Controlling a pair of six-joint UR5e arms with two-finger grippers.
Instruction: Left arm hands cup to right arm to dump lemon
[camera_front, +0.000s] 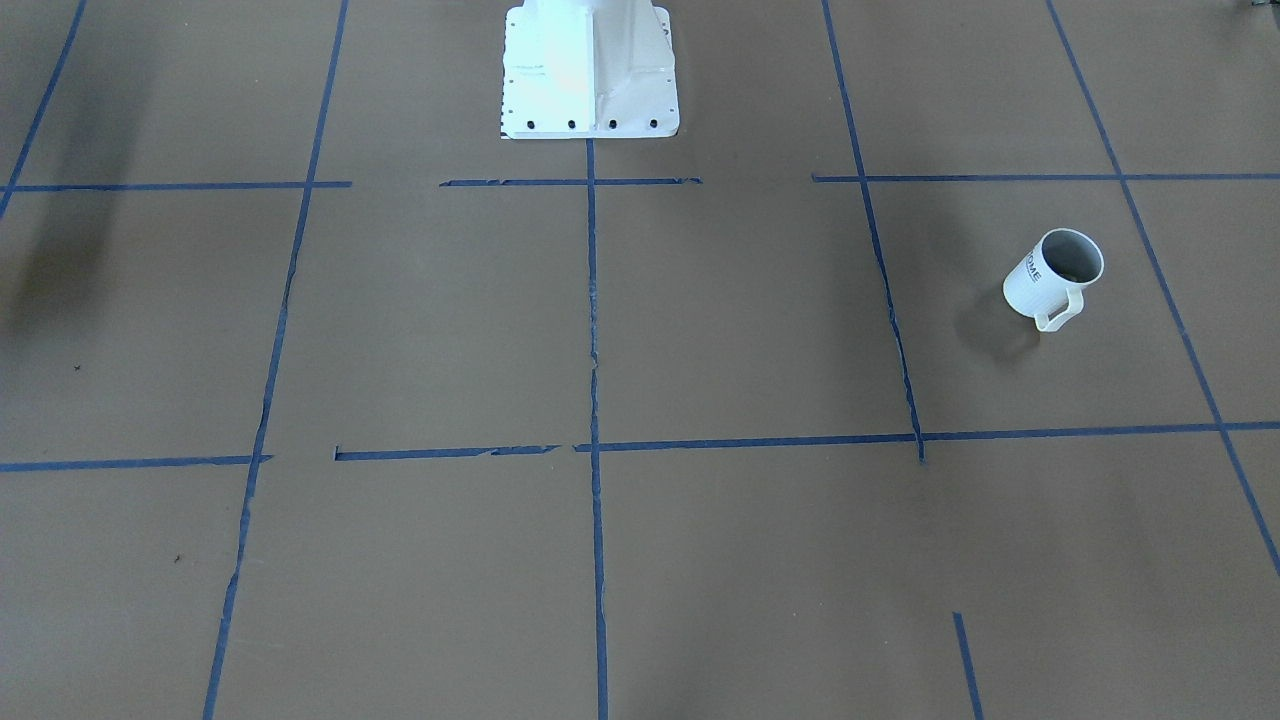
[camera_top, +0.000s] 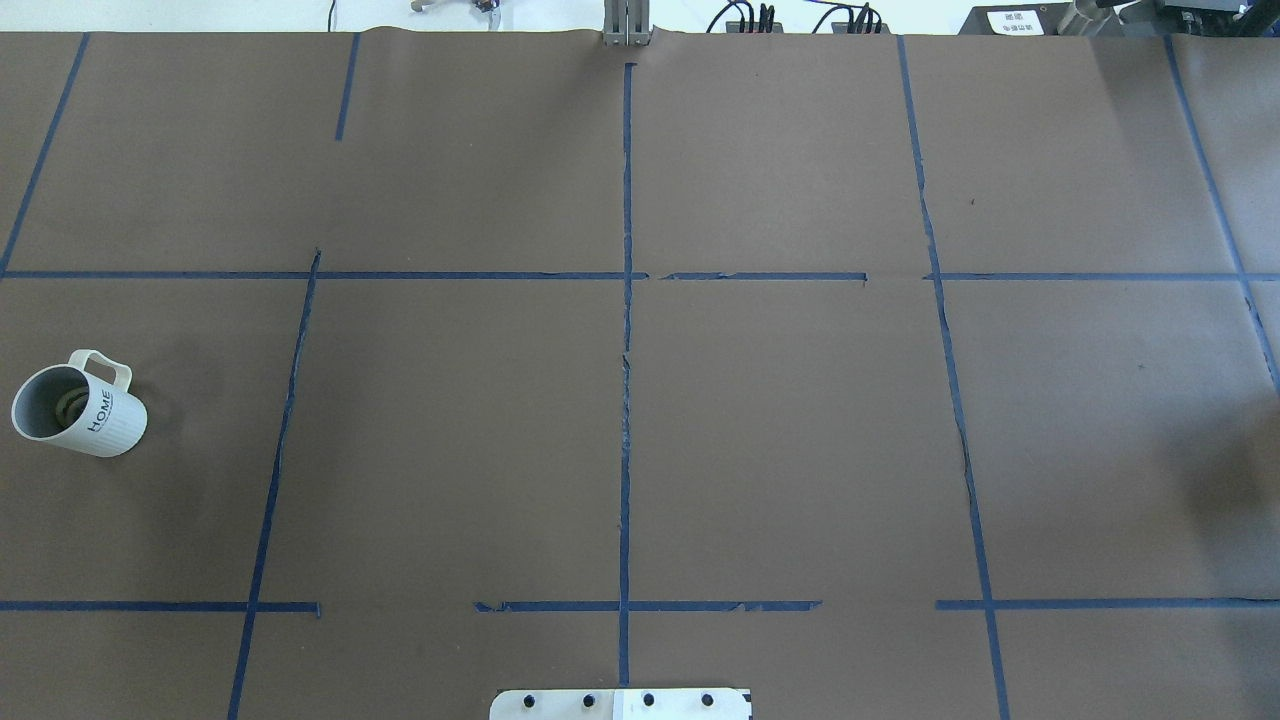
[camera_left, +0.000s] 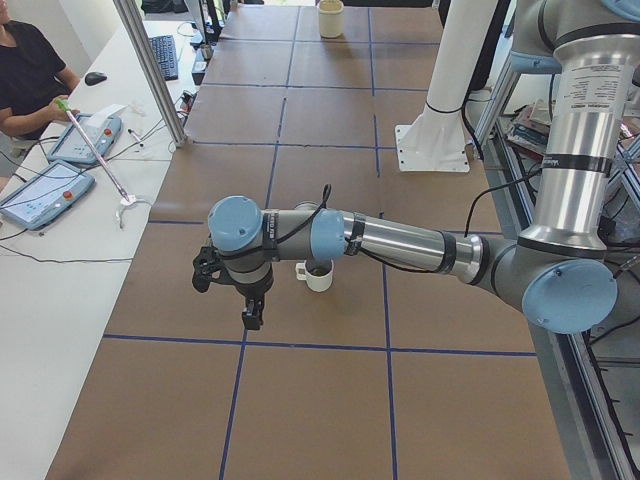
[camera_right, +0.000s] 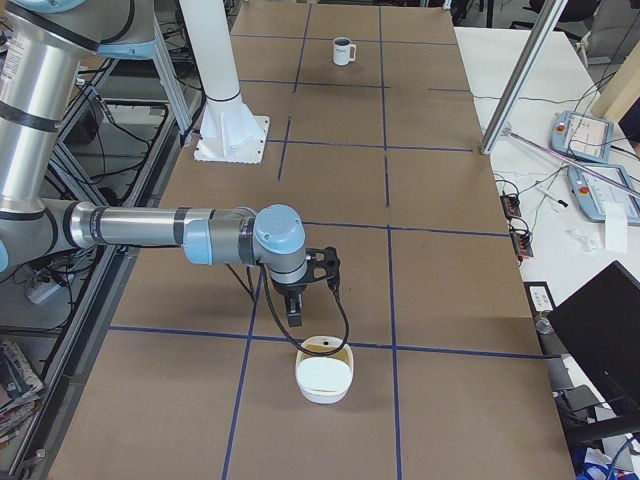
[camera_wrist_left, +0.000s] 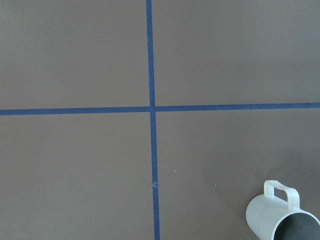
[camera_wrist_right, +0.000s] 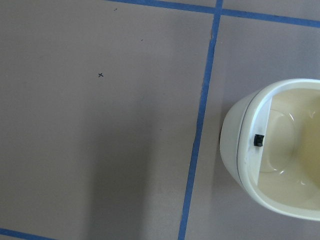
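The cup, a white ribbed mug marked "HOME", stands upright near the table's left end, with its handle facing away from the robot. A dull yellow-green lemon shows inside it. The cup also shows in the front view, in the left side view and in the bottom right corner of the left wrist view. My left gripper hangs above the table a little to the side of the cup, apart from it. My right gripper hovers at the other end of the table. I cannot tell whether either gripper is open or shut.
A cream bowl sits on the table just beyond the right gripper and fills the right side of the right wrist view. The white robot pedestal stands at mid-table. Blue tape lines grid the brown surface. A person sits at a side table with tablets.
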